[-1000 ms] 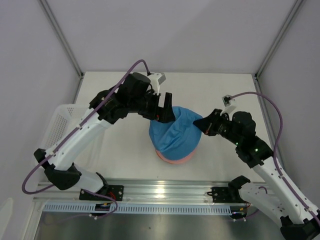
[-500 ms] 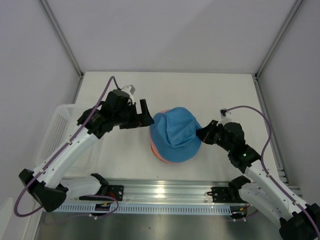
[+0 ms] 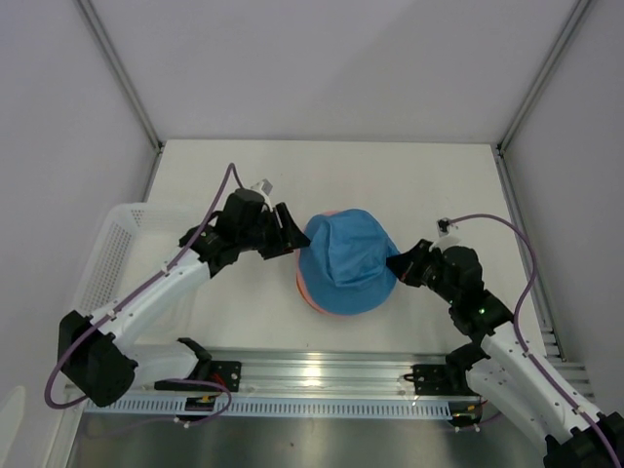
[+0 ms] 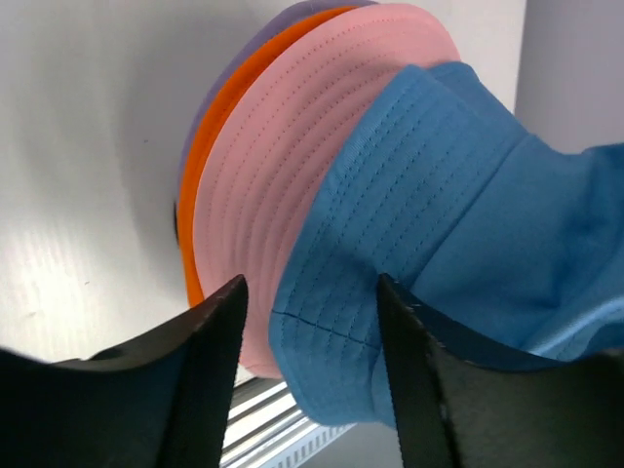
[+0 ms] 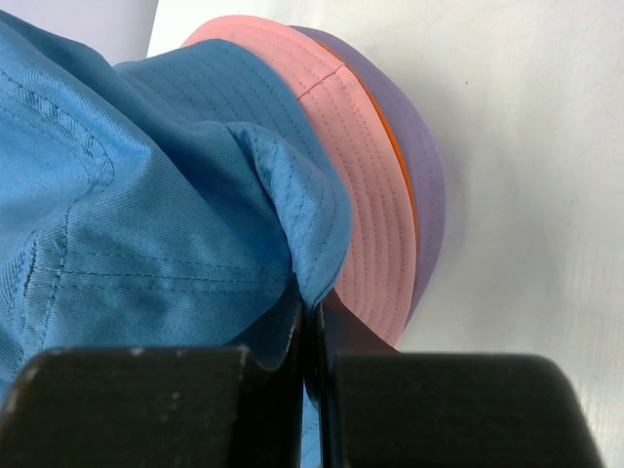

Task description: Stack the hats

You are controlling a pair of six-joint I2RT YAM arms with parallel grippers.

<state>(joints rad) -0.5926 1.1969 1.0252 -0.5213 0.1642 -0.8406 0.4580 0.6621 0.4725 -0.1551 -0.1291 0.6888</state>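
The sky blue hat lies on top of the pile in the middle of the table. Under it, the brims of the pink hat, the orange hat and the lavender hat stick out in layers. My left gripper is at the pile's left side. In the left wrist view it is open, with the blue hat's brim hanging between its jaws, unclamped. My right gripper is shut on the blue hat's right brim, just above the pink hat's brim.
A white mesh basket stands at the table's left edge, under the left arm. The metal rail with both arm bases runs along the near edge. Grey walls close in the back and sides.
My left gripper dropped away from the blue hat, swung left, then came back to its left brim with narrower jaws. The blue hat settled onto the pile. The right gripper stayed shut on the brim.
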